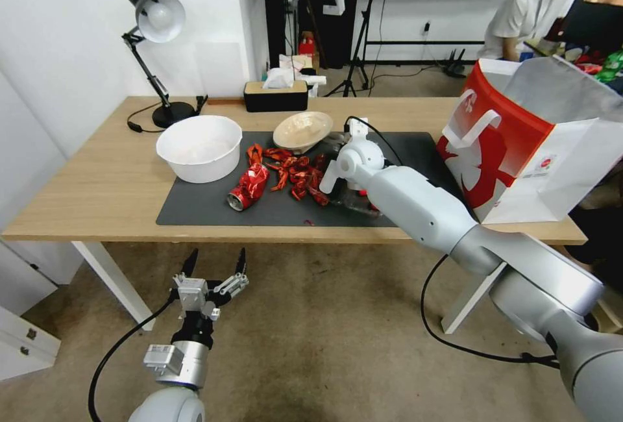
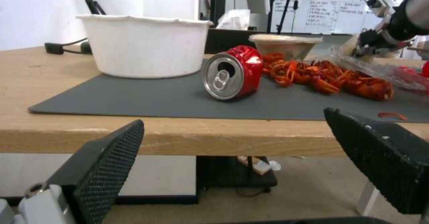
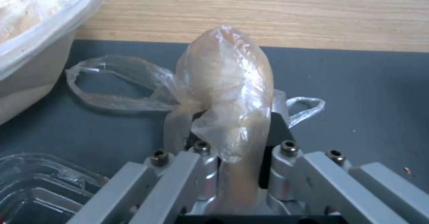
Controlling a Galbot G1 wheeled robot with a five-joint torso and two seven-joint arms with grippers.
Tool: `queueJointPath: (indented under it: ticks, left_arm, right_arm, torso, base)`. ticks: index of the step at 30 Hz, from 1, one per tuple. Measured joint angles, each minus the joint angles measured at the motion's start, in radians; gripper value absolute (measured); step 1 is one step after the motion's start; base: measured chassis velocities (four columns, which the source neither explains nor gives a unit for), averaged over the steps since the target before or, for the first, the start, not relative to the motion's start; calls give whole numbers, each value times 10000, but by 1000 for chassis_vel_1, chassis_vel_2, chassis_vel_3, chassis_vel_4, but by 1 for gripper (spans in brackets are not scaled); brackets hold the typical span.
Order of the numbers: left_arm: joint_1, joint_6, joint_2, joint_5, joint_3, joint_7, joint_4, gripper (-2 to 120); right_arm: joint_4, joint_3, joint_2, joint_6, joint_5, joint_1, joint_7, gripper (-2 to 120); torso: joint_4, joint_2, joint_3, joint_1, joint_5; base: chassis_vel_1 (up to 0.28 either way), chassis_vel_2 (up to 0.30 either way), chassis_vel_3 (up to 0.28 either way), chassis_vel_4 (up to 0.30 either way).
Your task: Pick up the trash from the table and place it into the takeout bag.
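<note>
From the head camera you see the table (image 1: pixel 97 182) with its dark grey mat (image 1: pixel 207 204); on the mat stand a white bowl (image 1: pixel 198 147) and, beyond it toward the middle, a tilted beige shallow bowl (image 1: pixel 302 130); a crushed red can (image 1: pixel 250 185) lies on its side just in front of the white bowl, and a heap of red crayfish shells (image 1: pixel 295 172) spreads between the can and your right arm; the takeout bag (image 1: pixel 519 149) stands open at the table's right end, well apart from the can; a desk lamp (image 1: pixel 152 52) and a tissue box (image 1: pixel 275 94) sit along the far edge; your left gripper (image 1: pixel 214 265) hangs below the table's near edge, its black fingers spread wide and holding nothing.

From the left wrist camera you look across the table edge between the two parted pads (image 2: pixel 109 163); the can (image 2: pixel 232 72) faces you with its opened top, the white bowl (image 2: pixel 143 46) just behind it, the shells (image 2: pixel 330 79) beside it, and a clear plastic tray (image 2: pixel 384 71) lying over the far end of the heap; your right gripper (image 2: pixel 364 44) shows farther off over that tray.

From the right wrist camera your right gripper (image 3: pixel 237 150) is clamped on a small clear bag (image 3: pixel 226 83), whose knotted loops trail onto the mat (image 3: pixel 357 93); the beige bowl's rim (image 3: pixel 40 39) stands close on one side, and a clear tray corner (image 3: pixel 40 183) lies near the fingers.
</note>
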Motion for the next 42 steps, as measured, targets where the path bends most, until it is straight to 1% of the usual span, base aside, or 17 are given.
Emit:
queueJointPath:
  ticks: [11, 15, 18, 23, 26, 27, 29, 31, 34, 38, 42]
  left_arm:
    - [64, -39, -21, 25, 9, 5, -28, 100]
    - [79, -46, -26, 27, 4, 6, -34, 100]
    - [74, -46, -30, 30, 3, 7, -34, 100]
    - [59, -46, -38, 33, 6, 8, -34, 100]
    - [12, -46, -75, 57, 31, 10, -34, 100]
    - [12, -46, -75, 57, 31, 10, -34, 100]
    - [2, -44, -127, 85, 37, 11, -34, 100]
    - [1, -44, -136, 93, 40, 11, -34, 100]
    - [6, -43, -130, 108, 46, 11, -34, 100]
    - [16, -41, -109, 109, 39, 11, -45, 100]
    - [25, -37, -59, 109, 7, 11, -73, 100]
  right_arm:
    - [35, 10, -57, 101, -10, 70, 64, 7]
    - [298, 228, -113, 405, 15, 74, 117, 7]
    - [902, 502, -324, 471, 178, 74, 204, 7]
    - [1302, 603, -490, 471, 244, 74, 284, 7]
    - [2592, 901, -998, 349, 502, 77, 632, 7]
    - [2592, 901, -998, 349, 502, 77, 632, 7]
    - [3329, 1055, -1331, 316, 503, 197, 677, 7]
    - [3555, 1147, -1419, 360, 494, 236, 659, 7]
    - [4209, 1546, -1663, 568, 273, 365, 490, 6]
    - [4604, 1877, -1844, 567, -2, 503, 436, 6]
    - [5234, 2629, -2276, 240, -327, 764, 572, 6]
  torso:
    - [1, 0, 0, 0, 0]
    - [1, 0, 0, -1, 1]
    - [2, 0, 0, -1, -1]
    - [1, 0, 0, -1, 0]
    - [1, 0, 0, -1, 0]
    - [1, 0, 0, -1, 0]
    - [0, 0, 0, -1, 1]
    - [1, 0, 1, -1, 1]
    - [2, 0, 0, -1, 0]
    - [1, 0, 0, -1, 0]
    - [2, 0, -1, -1, -1]
  base:
    - [0, 0, 0, 0]
    - [0, 0, 0, 0]
    - [0, 0, 0, 0]
    - [0, 0, 0, 0]
    - [0, 0, 0, 0]
    - [0, 0, 0, 0]
    - [0, 0, 0, 0]
    - [0, 0, 0, 0]
    - [0, 0, 0, 0]
    - [0, 0, 0, 0]
    - [0, 0, 0, 0]
